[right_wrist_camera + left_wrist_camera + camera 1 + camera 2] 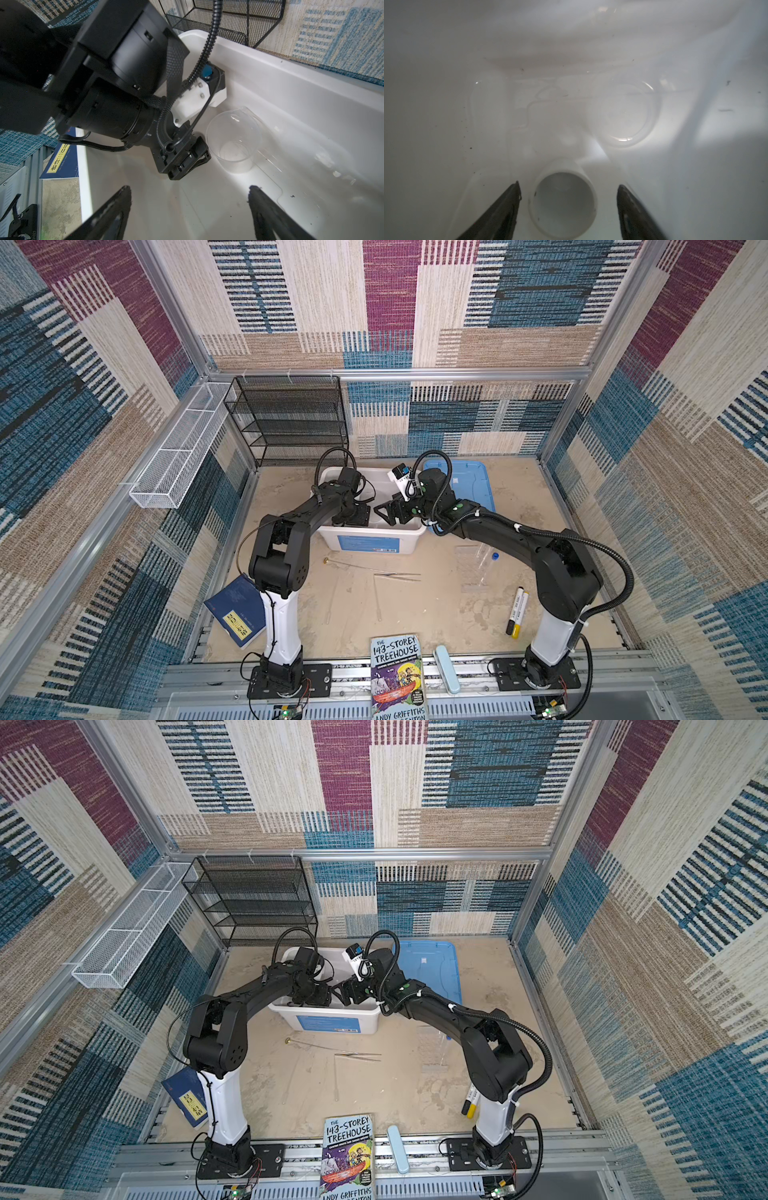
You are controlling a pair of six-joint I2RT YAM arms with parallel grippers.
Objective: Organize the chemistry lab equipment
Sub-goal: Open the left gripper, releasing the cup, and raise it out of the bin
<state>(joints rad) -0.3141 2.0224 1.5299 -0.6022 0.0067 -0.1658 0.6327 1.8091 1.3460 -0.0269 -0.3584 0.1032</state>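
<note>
We see the left gripper [568,184] down inside the white bin [411,539]. Its fingers are spread wide and hold nothing. The small dish [563,199] sits on the bin floor right between the fingers, with a little gap on each side. Its open mouth faces the gripper. A clear cup [625,112] stands in the bin too, a bit past the left gripper's tips.

The right gripper [189,187] hangs over the same bin and points at the left gripper. Its fingers are wide apart as well, with nothing between them. The clear cup is ahead of it, just beside the left gripper.

The other things lie on the counter [415,614], outside the bin and well away from both grippers, toward the arm bases. We see the long rod [365,566], the tweezers [397,576] just beside it, and two thin glass sticks [377,597]. Then comes the clear rack [471,568] with a blue-capped tube [488,562]. We cannot tell if the tube is in the rack or on it.
</note>
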